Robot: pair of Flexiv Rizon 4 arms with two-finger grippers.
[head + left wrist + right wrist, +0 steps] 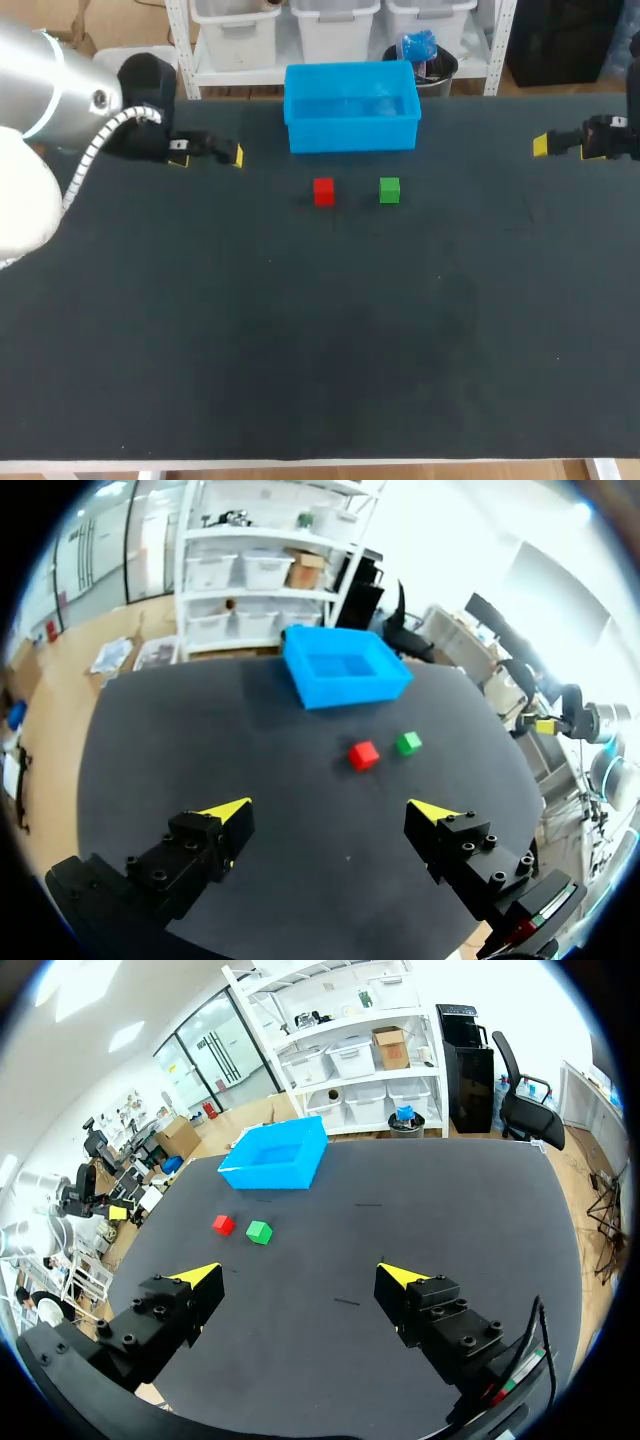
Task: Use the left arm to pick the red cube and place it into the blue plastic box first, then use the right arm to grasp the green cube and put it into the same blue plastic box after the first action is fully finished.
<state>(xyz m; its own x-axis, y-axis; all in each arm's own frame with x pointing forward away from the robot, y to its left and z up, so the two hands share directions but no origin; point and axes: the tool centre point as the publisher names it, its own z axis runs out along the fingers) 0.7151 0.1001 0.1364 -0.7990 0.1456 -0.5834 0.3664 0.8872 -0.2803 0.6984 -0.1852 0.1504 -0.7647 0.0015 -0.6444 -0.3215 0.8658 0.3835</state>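
The small red cube (363, 754) sits on the dark surface (200, 740), out ahead of the left tool (330, 811) and well apart from it. The small green cube (407, 743) sits just beside the red one with a little gap between them, on the side nearer the right arm. The open blue plastic box (372, 689) stands past both cubes, farther from the left tool, near the far edge of the surface. No cube is in it.

The left tool's two yellow-tipped fingers are spread wide, and it has nothing in them. The right tool (300, 1276) is at the other side of the surface. Its fingers are spread wide too, and it has hold of nothing. Both cubes and the box lie ahead of it, well apart.
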